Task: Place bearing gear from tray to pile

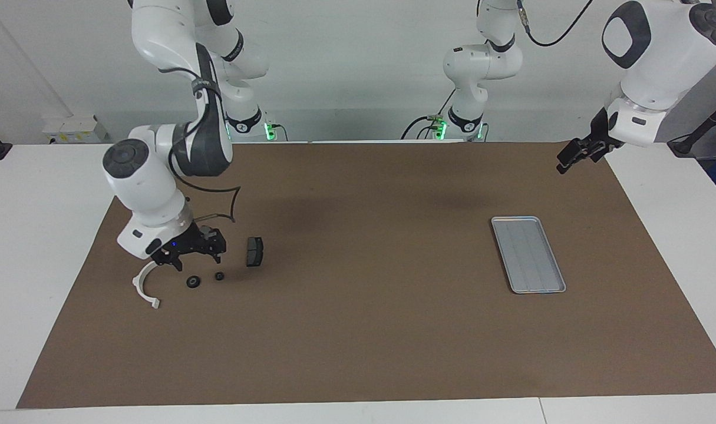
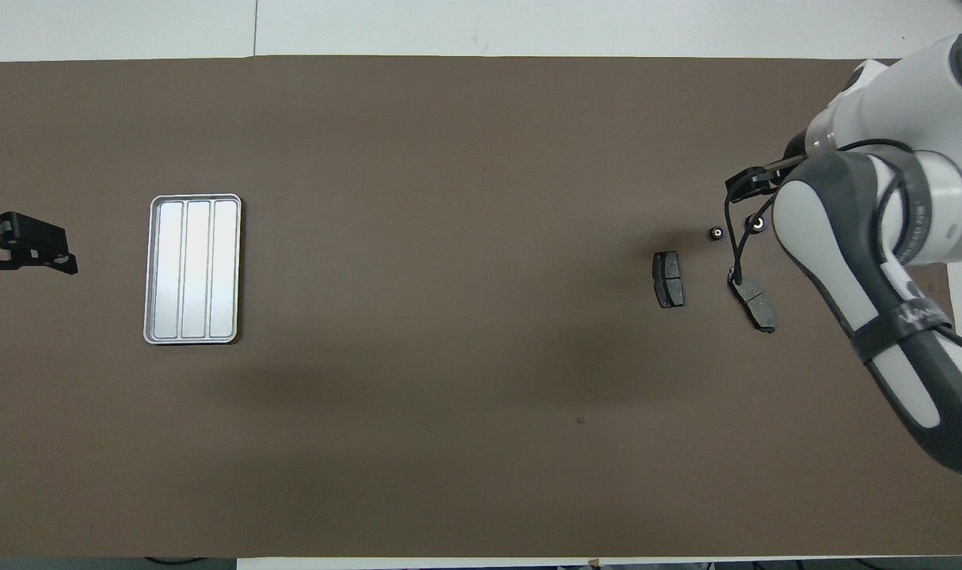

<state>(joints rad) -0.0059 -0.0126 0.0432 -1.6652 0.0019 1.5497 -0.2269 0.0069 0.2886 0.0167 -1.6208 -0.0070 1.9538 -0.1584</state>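
The silver-grey tray (image 1: 528, 254) lies empty toward the left arm's end of the table; it also shows in the overhead view (image 2: 193, 269). The pile lies toward the right arm's end: a white semicircular bracket (image 1: 145, 287), a dark ring-shaped bearing gear (image 1: 193, 282) (image 2: 757, 225), a smaller dark part (image 1: 219, 275) (image 2: 716, 233) and two dark brake pads (image 2: 669, 279) (image 2: 755, 305). My right gripper (image 1: 195, 264) is open and empty, well above the pile and apart from the bearing gear. My left gripper (image 1: 571, 159) waits raised over the mat's edge.
A brown mat (image 1: 363, 294) covers the table; white table edges (image 1: 39, 235) border it. The right arm (image 2: 868, 261) hides the white bracket in the overhead view.
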